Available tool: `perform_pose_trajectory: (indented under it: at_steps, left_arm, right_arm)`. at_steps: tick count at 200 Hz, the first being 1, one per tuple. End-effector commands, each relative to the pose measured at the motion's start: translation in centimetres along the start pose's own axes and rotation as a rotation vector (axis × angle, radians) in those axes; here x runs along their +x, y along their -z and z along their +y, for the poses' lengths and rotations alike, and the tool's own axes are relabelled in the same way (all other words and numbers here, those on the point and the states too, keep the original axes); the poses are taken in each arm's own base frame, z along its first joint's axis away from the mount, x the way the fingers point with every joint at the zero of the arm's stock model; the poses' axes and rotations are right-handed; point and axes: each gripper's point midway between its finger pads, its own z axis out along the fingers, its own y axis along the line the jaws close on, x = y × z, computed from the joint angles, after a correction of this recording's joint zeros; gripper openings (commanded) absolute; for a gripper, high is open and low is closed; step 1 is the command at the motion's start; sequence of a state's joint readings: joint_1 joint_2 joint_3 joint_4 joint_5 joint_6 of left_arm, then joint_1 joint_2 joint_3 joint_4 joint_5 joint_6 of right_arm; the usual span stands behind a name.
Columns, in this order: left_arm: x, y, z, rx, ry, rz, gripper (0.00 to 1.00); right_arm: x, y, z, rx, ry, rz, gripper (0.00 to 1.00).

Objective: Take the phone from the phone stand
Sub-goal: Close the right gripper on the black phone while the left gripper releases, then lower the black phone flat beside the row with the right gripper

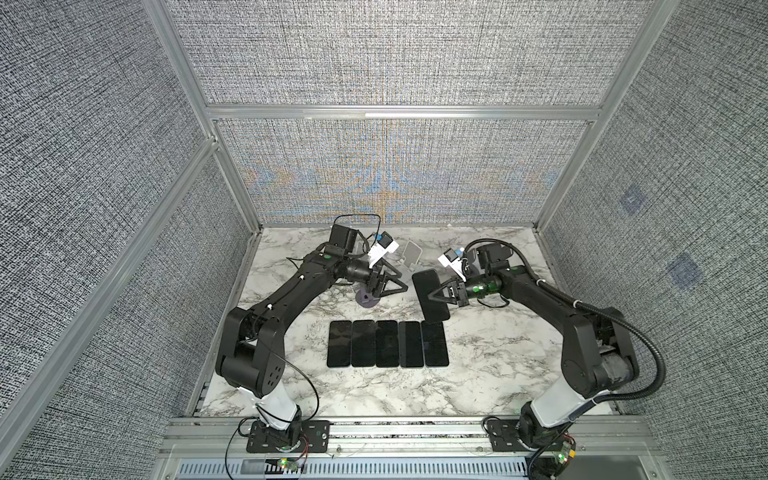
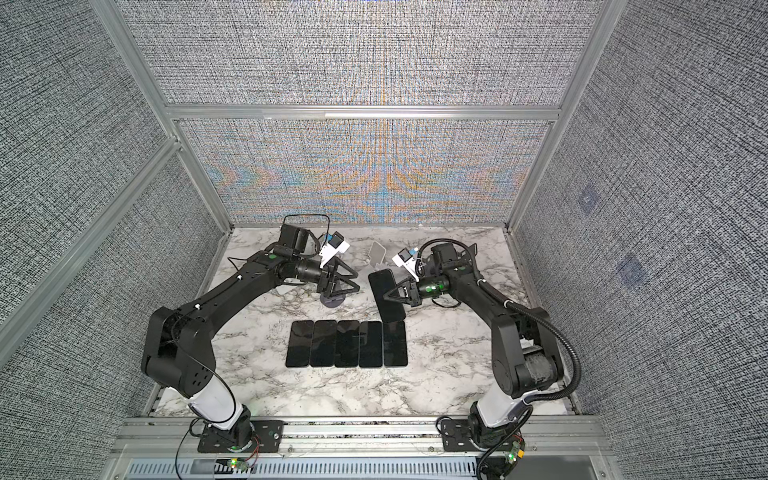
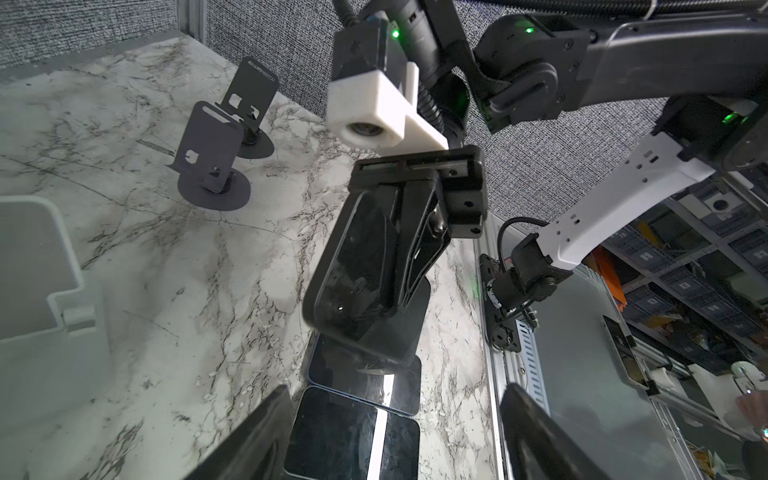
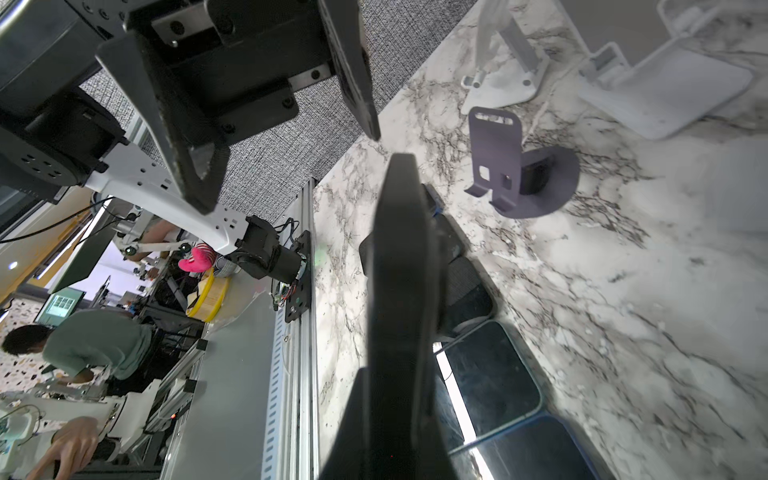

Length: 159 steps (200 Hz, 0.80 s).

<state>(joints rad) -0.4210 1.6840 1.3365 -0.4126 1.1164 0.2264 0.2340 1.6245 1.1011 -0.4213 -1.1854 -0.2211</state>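
Note:
My right gripper (image 1: 430,296) (image 2: 386,296) is shut on a black phone (image 1: 437,314) (image 2: 379,281), which hangs tilted above the marble table. In the left wrist view the phone (image 3: 353,266) sits clamped across its middle. In the right wrist view it (image 4: 399,257) shows edge-on between the fingers of my right gripper (image 4: 395,374). A dark purple phone stand (image 4: 496,162) on a round base (image 1: 365,300) (image 2: 332,301) is empty. My left gripper (image 1: 403,279) (image 2: 356,282) (image 3: 395,388) hovers open well above the table, holding nothing.
Several black phones (image 1: 388,343) (image 2: 347,343) lie side by side face up below the held phone. Two more dark stands (image 3: 212,153) (image 3: 254,93) and white stands (image 4: 505,79) (image 4: 669,79) stand towards the back wall. A whitish phone stand is near my left arm.

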Motion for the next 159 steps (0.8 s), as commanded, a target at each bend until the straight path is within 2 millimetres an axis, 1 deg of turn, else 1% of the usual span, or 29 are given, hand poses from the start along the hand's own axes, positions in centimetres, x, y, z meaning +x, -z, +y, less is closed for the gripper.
perform_pose_trajectory:
  at_steps: [1, 16, 23, 25, 28, 45, 53, 62, 69, 88, 102, 110, 118, 127, 141, 159]
  left_arm:
    - [-0.6, 0.3, 0.3, -0.040, -0.007, -0.011, 0.82]
    - [-0.9, 0.4, 0.3, -0.051, -0.007, -0.018, 0.82]
    - [-1.0, 0.5, 0.3, -0.058, -0.008, -0.022, 0.82]
    - [-1.0, 0.5, 0.3, -0.059, -0.008, -0.024, 0.82]
    - [-1.1, 0.5, 0.3, -0.061, -0.008, -0.025, 0.82]
    - [-1.3, 0.6, 0.3, -0.075, -0.007, -0.035, 0.83]
    - [-1.4, 0.7, 0.4, -0.084, -0.002, -0.037, 0.83]
    - [-1.5, 0.7, 0.4, -0.091, 0.003, -0.038, 0.83]
    - [-1.5, 0.7, 0.3, -0.094, 0.007, -0.034, 0.83]
    - [-1.5, 0.8, 0.1, -0.119, -0.006, -0.030, 0.87]
    - [-1.6, 0.8, 0.2, -0.145, -0.012, -0.027, 0.89]
    - [-1.6, 0.9, 0.4, -0.157, -0.010, -0.026, 0.89]
    - [-1.6, 0.8, 0.5, -0.167, -0.005, -0.025, 0.89]
    - [-1.7, 0.8, 0.6, -0.169, -0.003, -0.032, 0.89]
    - [-1.7, 0.7, 0.6, -0.164, 0.003, -0.040, 0.89]
    - [-1.4, 0.6, 1.1, -0.176, 0.009, -0.035, 0.89]
  right_arm:
    - [1.3, 0.7, 0.2, 0.034, -0.056, 0.014, 0.00]
    - [2.2, 1.2, 0.4, 0.078, -0.074, 0.010, 0.00]
    - [2.2, 1.6, 0.6, 0.106, -0.065, 0.006, 0.00]
    - [3.0, 1.6, 0.4, 0.112, -0.087, 0.014, 0.00]
    - [3.4, 1.7, 0.4, 0.122, -0.095, 0.015, 0.00]
    - [4.3, 2.4, 0.5, 0.174, -0.125, 0.016, 0.00]
    - [4.8, 2.7, 0.3, 0.214, -0.151, 0.027, 0.00]
    - [5.4, 3.2, 0.0, 0.275, -0.201, 0.045, 0.00]
    - [5.9, 3.5, 0.3, 0.297, -0.243, 0.062, 0.00]
    - [6.6, 4.6, 0.8, 0.386, -0.282, 0.055, 0.00]
    - [7.6, 5.6, 0.9, 0.463, -0.313, 0.084, 0.00]
    - [8.6, 6.1, 0.9, 0.505, -0.345, 0.112, 0.00]
    - [9.3, 6.7, 0.8, 0.546, -0.371, 0.135, 0.00]
    - [9.7, 7.3, 0.5, 0.591, -0.405, 0.128, 0.00]
    - [10.0, 7.8, 0.4, 0.612, -0.430, 0.119, 0.00]
    - [10.8, 8.4, -0.6, 0.669, -0.469, 0.127, 0.00]
